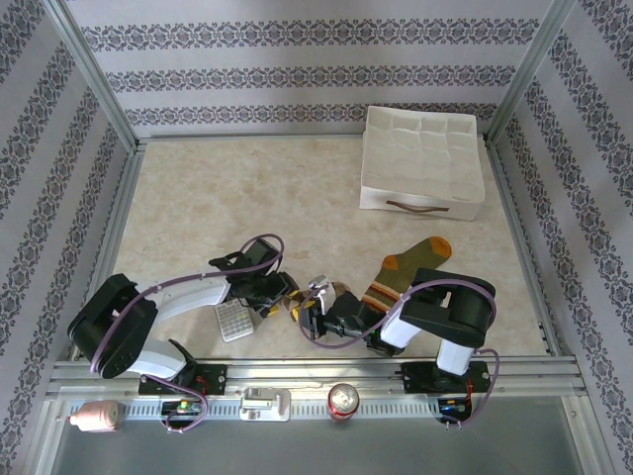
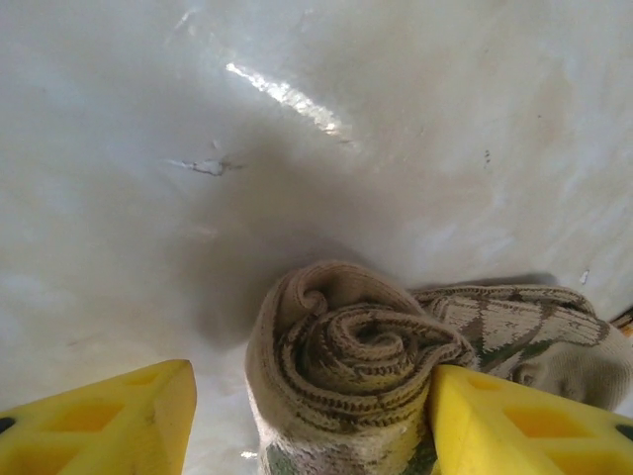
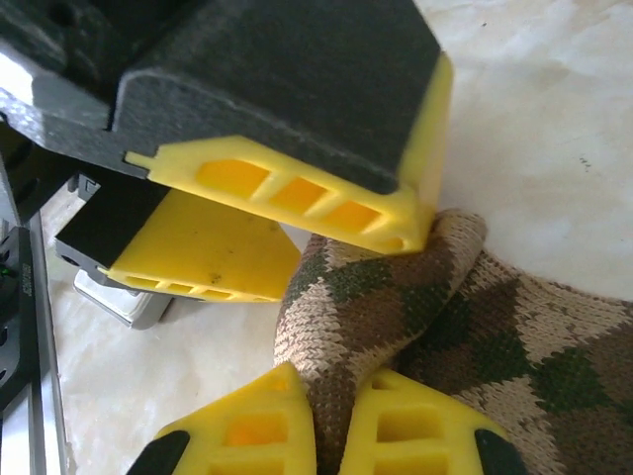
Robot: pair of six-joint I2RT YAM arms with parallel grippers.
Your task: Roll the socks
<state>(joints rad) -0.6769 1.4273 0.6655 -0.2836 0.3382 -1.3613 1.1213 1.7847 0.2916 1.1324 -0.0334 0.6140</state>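
My right gripper (image 3: 331, 386) pinches the soft argyle sock (image 2: 356, 336). My left gripper (image 2: 312, 381) gapes around its springy roll, maybe touching. I'd squeeze the sides.

Top view bright, even, diffuse, with faint shadows. Left wrist view: glare streak on table (image 2: 287, 94), soft dark shadow behind sock (image 2: 346, 366). Right wrist view: foreground slightly soft.

No writing can be read anywhere; the keys of the calculator (image 1: 234, 321) and the top of the can (image 1: 343, 400) are too small.
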